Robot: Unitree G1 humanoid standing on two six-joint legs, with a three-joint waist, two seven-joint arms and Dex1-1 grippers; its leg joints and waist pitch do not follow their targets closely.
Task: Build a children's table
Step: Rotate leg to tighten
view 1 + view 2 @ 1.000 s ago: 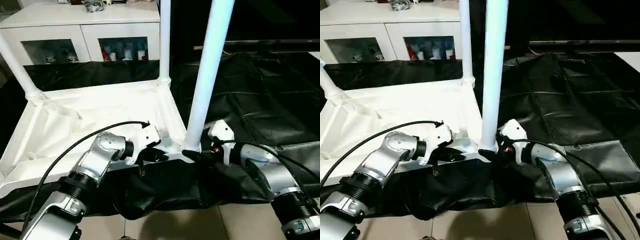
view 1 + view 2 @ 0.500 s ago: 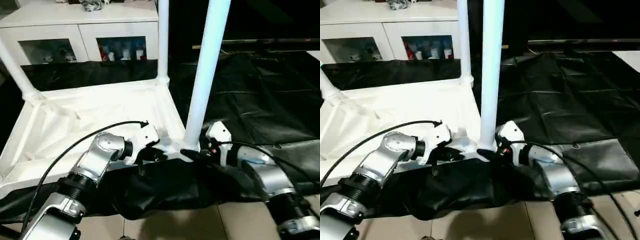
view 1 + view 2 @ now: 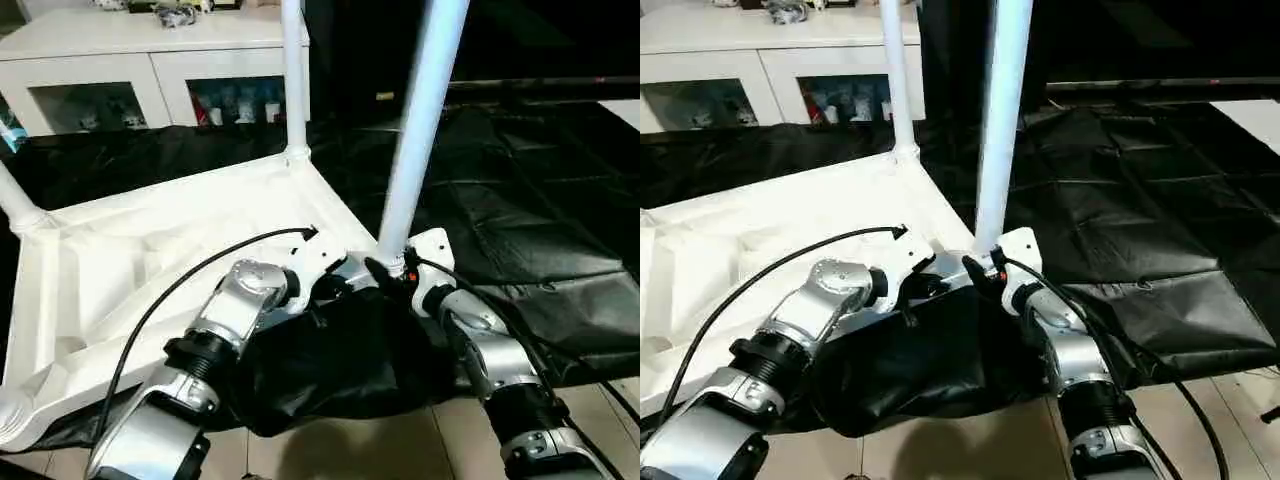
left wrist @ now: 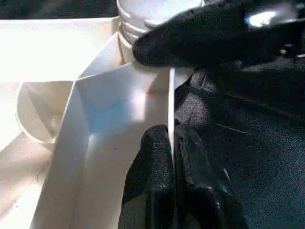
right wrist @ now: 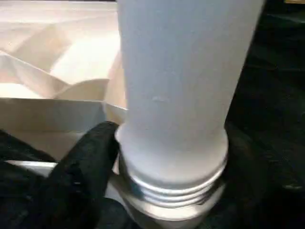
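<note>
The left tool (image 4: 172,162) pinches the near rim of the upturned white tabletop (image 3: 150,250), which lies on black sheeting (image 3: 520,200). The right tool (image 5: 164,157) grips the flared base of the near leg (image 3: 420,120) at its corner socket. Leg tops are cut off. No writing is legible on the cabinet (image 3: 120,60) behind.

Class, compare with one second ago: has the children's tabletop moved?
Yes. The tabletop has swung. Its far leg has shifted left against the white cabinet and now overlaps the cabinet's right edge.
</note>
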